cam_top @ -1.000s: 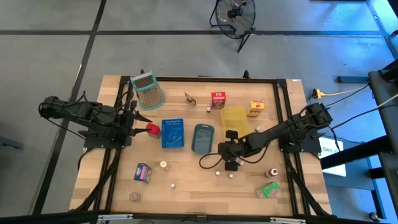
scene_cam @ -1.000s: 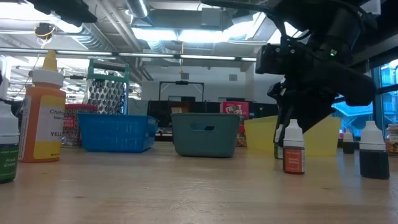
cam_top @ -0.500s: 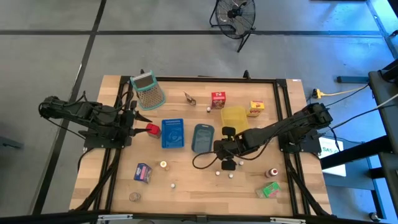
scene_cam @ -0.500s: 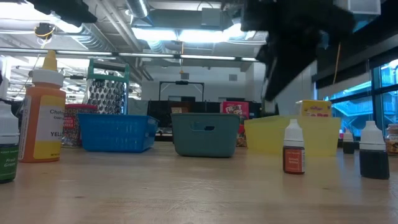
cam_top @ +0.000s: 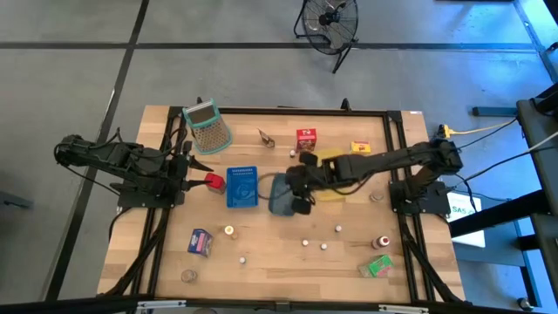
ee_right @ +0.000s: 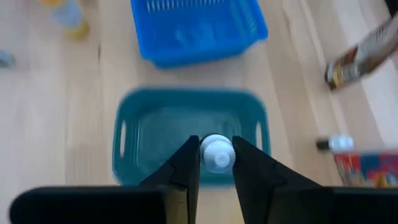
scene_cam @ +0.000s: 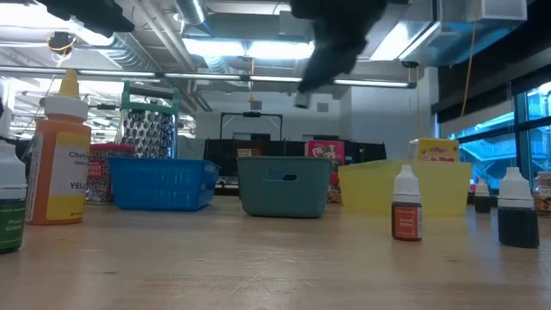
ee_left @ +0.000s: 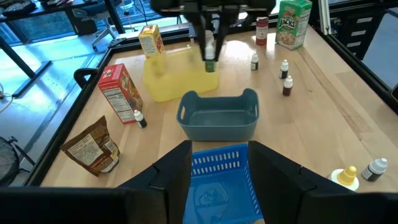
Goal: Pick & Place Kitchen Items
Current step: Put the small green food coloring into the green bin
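My right gripper [cam_top: 296,185] hangs high over the grey-blue tray [cam_top: 277,197], shut on a small dropper bottle [ee_left: 209,61] with a white cap and a dark green body. The right wrist view looks straight down on the cap, with the tray [ee_right: 155,134] below it. In the low view the bottle [scene_cam: 301,100] is well above the tray [scene_cam: 284,184]. My left gripper [cam_top: 190,172] waits open at the table's left side, pointing at the blue tray [ee_left: 219,171]. My right gripper pinches the bottle's white cap [ee_right: 217,149] between its two fingers, which come from above and point down. The bottle hangs upright below the fingers, lifted clear of the table and above the grey-blue tray's hollow.
The blue tray [cam_top: 242,187] stands left of the grey-blue one and the yellow tray [cam_top: 329,163] right of it. Around them are the grater [cam_top: 207,125], red [cam_top: 305,139], yellow [cam_top: 360,149], blue-purple [cam_top: 201,242] and green [cam_top: 378,266] cartons, the red-capped bottle [cam_top: 381,242] and several small bottles [cam_top: 323,247].
My right gripper has risen from the table among the small bottles near the near-right part, lifting one bottle clear. It has carried it toward the far and left edges until it hangs above the grey-blue tray.
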Motion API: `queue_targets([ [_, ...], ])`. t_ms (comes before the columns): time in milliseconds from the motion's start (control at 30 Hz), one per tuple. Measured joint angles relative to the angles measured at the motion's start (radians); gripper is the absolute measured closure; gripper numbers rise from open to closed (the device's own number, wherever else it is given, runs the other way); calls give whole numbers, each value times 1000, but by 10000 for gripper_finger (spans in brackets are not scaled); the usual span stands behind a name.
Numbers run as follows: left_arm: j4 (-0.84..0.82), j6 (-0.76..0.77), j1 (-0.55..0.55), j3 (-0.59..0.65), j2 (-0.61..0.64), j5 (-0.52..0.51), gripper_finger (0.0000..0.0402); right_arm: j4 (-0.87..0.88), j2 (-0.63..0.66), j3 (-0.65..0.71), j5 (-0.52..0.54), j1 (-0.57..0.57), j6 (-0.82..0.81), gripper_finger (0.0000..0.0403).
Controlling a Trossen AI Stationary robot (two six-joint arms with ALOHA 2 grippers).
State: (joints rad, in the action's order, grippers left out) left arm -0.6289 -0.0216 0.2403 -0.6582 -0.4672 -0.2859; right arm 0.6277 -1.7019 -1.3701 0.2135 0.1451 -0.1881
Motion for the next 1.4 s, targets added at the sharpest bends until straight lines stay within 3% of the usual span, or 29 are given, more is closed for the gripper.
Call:
queue_targets([
  [267,-4,0,0,0,0,0,250,-114,-87,-1,-85,-57,55,324],
  [700,-4,0,0,0,0,0,251,-160,-242,0,-86,-107,69,324],
  [1400,-4,0,0,0,0,0,249,-144,-255,0,-84,-113,117,324],
])
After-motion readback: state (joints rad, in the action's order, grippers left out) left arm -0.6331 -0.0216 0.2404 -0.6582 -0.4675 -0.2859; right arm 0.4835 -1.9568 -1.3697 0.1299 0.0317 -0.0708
